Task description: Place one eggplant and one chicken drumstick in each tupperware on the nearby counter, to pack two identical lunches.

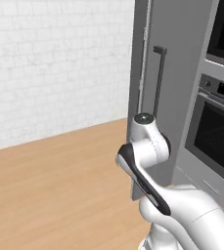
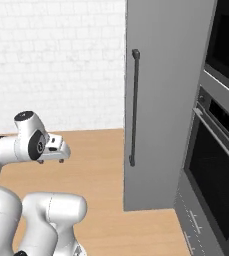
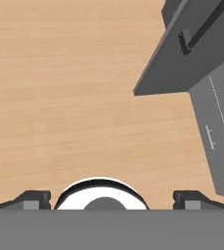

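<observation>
The eggplant, the chicken drumstick, the tupperware and the counter are out of view. My gripper [image 3: 111, 197] hangs over bare light-brown wooden floor [image 3: 74, 97] and points down at it. Its two dark fingertips [image 3: 33, 199] stand far apart at the bottom corners of the hand view, so it is open with nothing between them. From the right base camera the hand [image 2: 52, 150] is folded in close above the arm's white base, well left of the tall cabinet.
A tall grey cabinet [image 2: 166, 100] with a long vertical bar handle [image 2: 134, 107] stands ahead, its handle [image 1: 158, 80] also seen from the left. A built-in oven stack [image 2: 216, 170] lies right of it. A white brick wall [image 1: 55, 63] closes the back.
</observation>
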